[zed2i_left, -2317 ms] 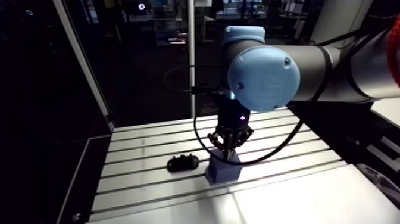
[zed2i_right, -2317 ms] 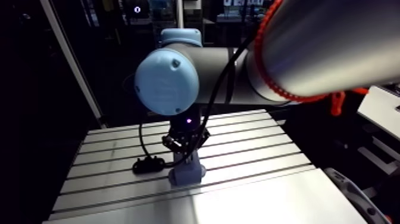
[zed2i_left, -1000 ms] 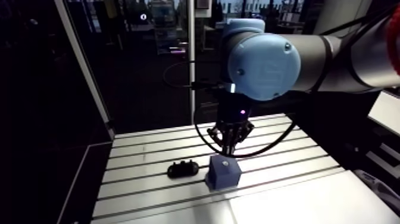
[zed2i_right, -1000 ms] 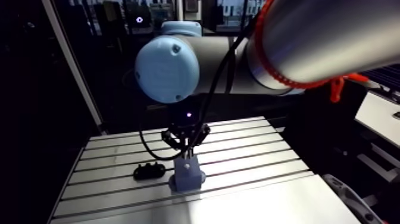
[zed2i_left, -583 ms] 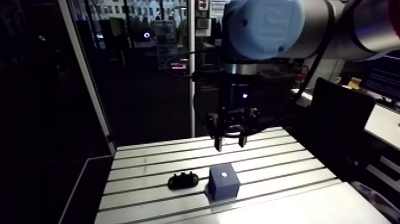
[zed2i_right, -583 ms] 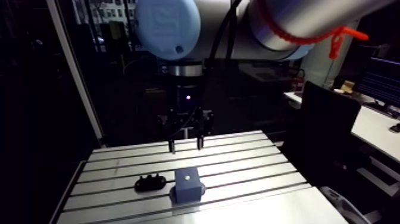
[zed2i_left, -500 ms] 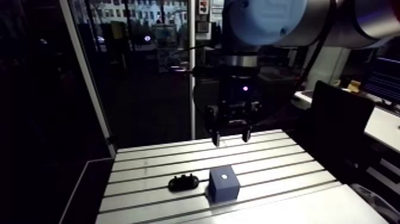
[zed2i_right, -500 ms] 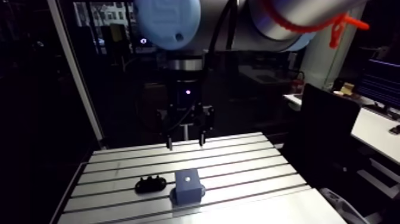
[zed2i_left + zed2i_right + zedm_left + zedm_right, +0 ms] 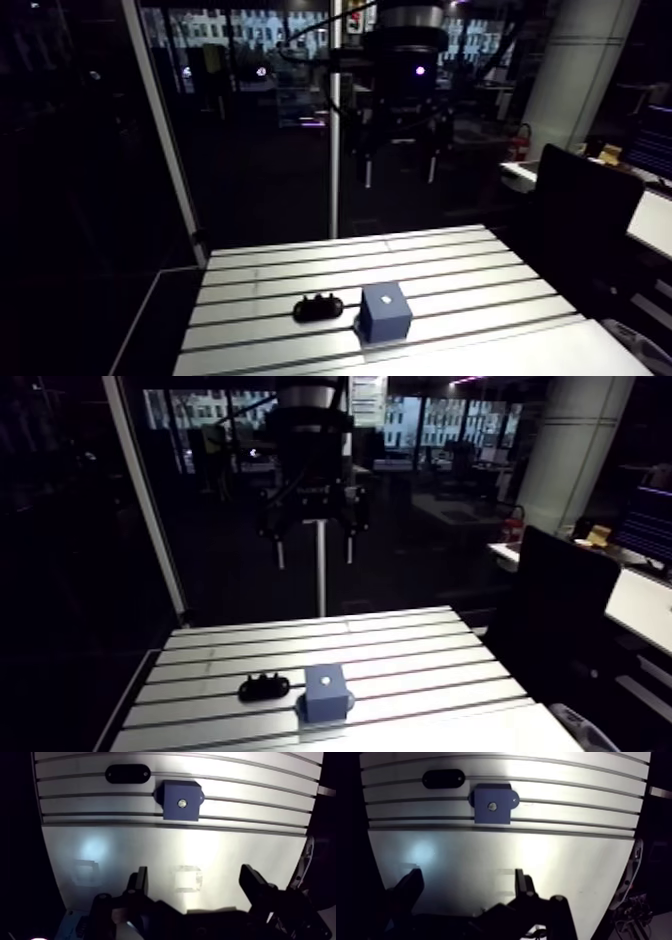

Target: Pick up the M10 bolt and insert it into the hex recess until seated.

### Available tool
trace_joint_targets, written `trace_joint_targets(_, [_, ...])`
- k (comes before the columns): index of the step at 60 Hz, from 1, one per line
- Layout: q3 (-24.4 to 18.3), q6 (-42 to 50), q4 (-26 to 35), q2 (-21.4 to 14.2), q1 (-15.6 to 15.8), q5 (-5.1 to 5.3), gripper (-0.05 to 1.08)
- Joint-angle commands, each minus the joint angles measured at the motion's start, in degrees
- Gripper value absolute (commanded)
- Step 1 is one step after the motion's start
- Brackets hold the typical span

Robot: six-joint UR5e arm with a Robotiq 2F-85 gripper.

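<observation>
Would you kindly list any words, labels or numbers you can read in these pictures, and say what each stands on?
None can be read. The blue block, the bolt in its top, the black holder beside it, the slotted table and the gripper show no lettering.

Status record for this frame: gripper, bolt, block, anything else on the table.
gripper: open, empty, high above the table
bolt: small shiny head in the middle of the blue block top; looks seated
blue block: stands on the slotted part of the table, ahead of the gripper
black piece: low oval, lies beside the blue block, not touching it
task: insertion looks done
</observation>
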Motion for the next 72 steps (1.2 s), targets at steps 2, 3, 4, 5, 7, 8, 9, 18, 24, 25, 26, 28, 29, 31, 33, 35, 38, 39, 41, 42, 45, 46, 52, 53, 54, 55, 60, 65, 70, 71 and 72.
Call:
trace_joint_targets(2, [-4.4,2.31,2.26,-0.14,1.63,-0.99,0.01])
trace_joint_targets(3, [-4.59,2.52,2.35,-0.22,1.89,-1.0,0.01])
trace_joint_targets(4, [-4.59,2.52,2.35,-0.22,1.89,-1.0,0.01])
trace_joint_targets(5, [-4.84,2.69,2.51,-0.23,2.0,-1.0,0.01])
trace_joint_targets(7, [-5.03,3.1,2.69,-0.23,2.1,-1.0,0.01])
trace_joint_targets(8, [-5.03,3.1,2.69,-0.23,2.1,-1.0,0.01])
trace_joint_targets(9, [-5.13,3.6,2.71,-0.23,2.18,-1.0,0.01])
trace_joint_targets(18, [-5.24,4.3,2.64,-0.32,3.03,-0.85,0.01])
trace_joint_targets(24, [-5.31,4.8,2.47,-0.58,3.5,-0.91,0.01])
trace_joint_targets(25, [-5.47,4.98,2.46,-0.58,3.59,-0.84,0.01])
trace_joint_targets(26, [-5.47,4.98,2.46,-0.58,3.59,-0.84,0.01])
trace_joint_targets(28, [-5.64,5.01,2.45,-0.58,3.75,-0.82,0.01])
trace_joint_targets(29, [-5.89,5.01,2.45,-0.58,3.85,-0.9,0.01])
trace_joint_targets(31, [-6.23,5.01,2.45,-0.58,3.94,-0.83,0.01])
trace_joint_targets(33, [-6.51,5.01,2.45,-0.51,4.03,-0.82,0.01])
trace_joint_targets(35, [-6.7,5.01,2.45,-0.42,4.19,-0.82,0.01])
trace_joint_targets(38, [-6.73,5.01,2.53,-0.09,4.31,-0.59,0.01])
trace_joint_targets(39, [-6.73,5.01,2.53,-0.09,4.31,-0.59,0.01])
trace_joint_targets(41, [-6.73,5.01,2.54,0.01,4.38,-0.56,0.01])
trace_joint_targets(42, [-6.73,5.01,2.47,0.1,4.55,-0.56,0.01])
trace_joint_targets(45, [-6.8,5.01,2.53,0.19,4.64,-0.56,0.01])
trace_joint_targets(46, [-6.89,5.01,2.54,0.35,4.81,-0.56,0.01])
trace_joint_targets(52, [-7.15,5.01,2.45,0.72,5.17,-0.56,0.01])
trace_joint_targets(53, [-7.17,5.01,2.45,0.88,5.26,-0.56,0.01])
trace_joint_targets(54, [-7.17,5.01,2.45,0.88,5.26,-0.56,0.01])
trace_joint_targets(55, [-7.17,5.01,2.45,0.98,5.27,-0.48,0.01])
trace_joint_targets(60, [-7.24,5.01,2.38,1.16,5.36,-0.47,0.01])
trace_joint_targets(65, [-7.34,5.4,2.37,1.58,5.44,-0.38,0.01])
trace_joint_targets(70, [-7.18,6.28,2.29,1.85,5.94,-0.54,0.01])
trace_joint_targets(71, [-7.18,6.28,2.29,1.85,5.94,-0.54,0.01])
trace_joint_targets(72, [-7.1,6.32,2.28,2.1,6.2,-0.56,0.01])
